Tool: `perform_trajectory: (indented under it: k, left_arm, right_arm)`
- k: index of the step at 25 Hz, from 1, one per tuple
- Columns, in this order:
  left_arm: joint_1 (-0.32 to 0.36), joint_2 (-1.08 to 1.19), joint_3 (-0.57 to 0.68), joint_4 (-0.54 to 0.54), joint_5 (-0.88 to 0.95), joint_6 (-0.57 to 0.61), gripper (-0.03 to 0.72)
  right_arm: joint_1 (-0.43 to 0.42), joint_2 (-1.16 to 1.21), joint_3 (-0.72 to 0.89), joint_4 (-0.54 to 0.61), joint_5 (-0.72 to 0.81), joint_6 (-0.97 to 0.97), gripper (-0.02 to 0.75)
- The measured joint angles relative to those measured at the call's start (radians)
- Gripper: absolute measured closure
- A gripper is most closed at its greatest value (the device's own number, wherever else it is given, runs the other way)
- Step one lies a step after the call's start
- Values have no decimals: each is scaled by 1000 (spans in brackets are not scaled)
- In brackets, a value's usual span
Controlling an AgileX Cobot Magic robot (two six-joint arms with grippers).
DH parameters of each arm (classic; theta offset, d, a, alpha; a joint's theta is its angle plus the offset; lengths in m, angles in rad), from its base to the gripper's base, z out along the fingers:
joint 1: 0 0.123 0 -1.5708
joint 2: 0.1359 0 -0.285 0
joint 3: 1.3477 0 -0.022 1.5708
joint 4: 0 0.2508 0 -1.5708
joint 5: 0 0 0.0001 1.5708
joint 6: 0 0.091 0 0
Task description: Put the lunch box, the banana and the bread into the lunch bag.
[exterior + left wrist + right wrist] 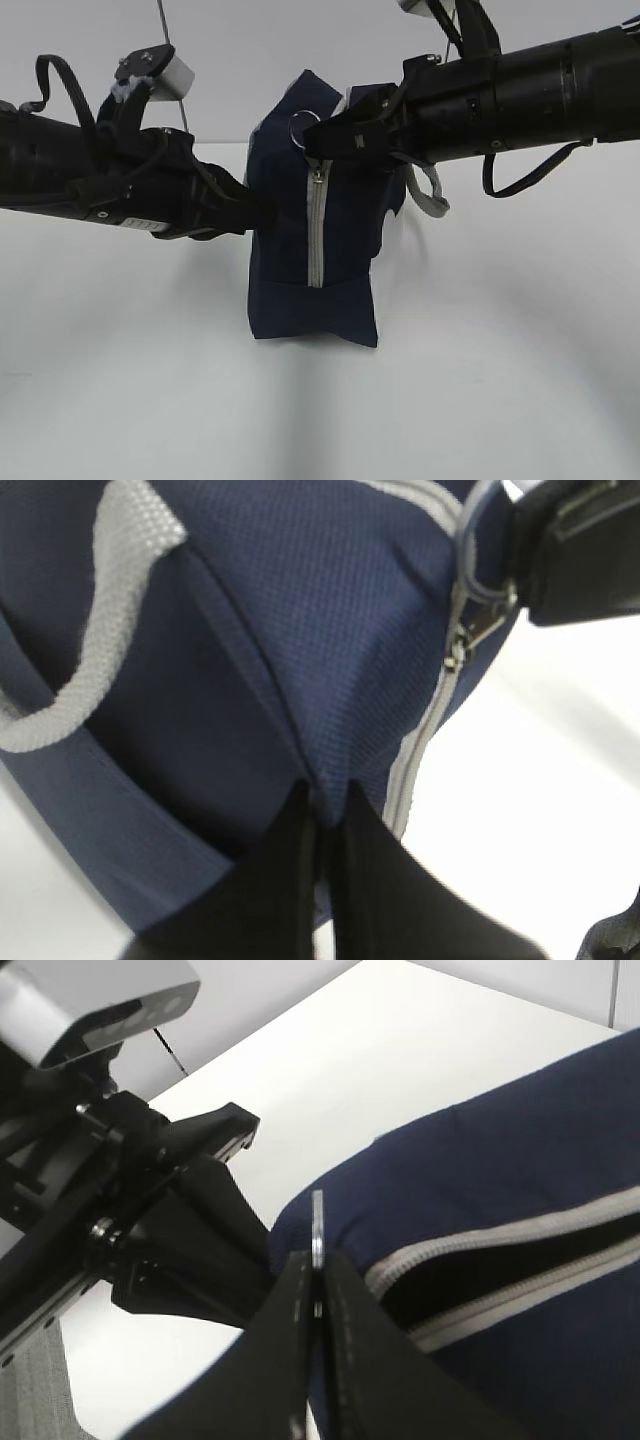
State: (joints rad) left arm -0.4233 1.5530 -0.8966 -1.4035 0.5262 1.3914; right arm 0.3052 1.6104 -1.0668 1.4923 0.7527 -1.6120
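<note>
lunch bag (340, 250) upright on tabletop (500, 350), no readable writing, left fingers (320, 830) pinching bag fabric at 9 o'clock, right fingers (315, 1290) clamped on ring pull (317, 1228) at 12 o'clock

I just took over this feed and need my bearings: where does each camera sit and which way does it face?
Exterior: above the tabletop, facing the upright lunch bag; both arms reach in from the sides.
Left wrist: on the left arm, looking along its tool, shut on the bag's navy fabric.
Right wrist: on the right arm, looking along its tool, shut on the ring pull; the left arm shows behind.
Shared: all three show the grey zipper.
</note>
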Motion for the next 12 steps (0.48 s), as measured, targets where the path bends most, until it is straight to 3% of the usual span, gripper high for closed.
perform_trajectory:
  k: [12]
  left_arm:
    - [0,0,0,-4,14,2,683]
  right_arm:
    - [0,0,0,32,-28,0,754]
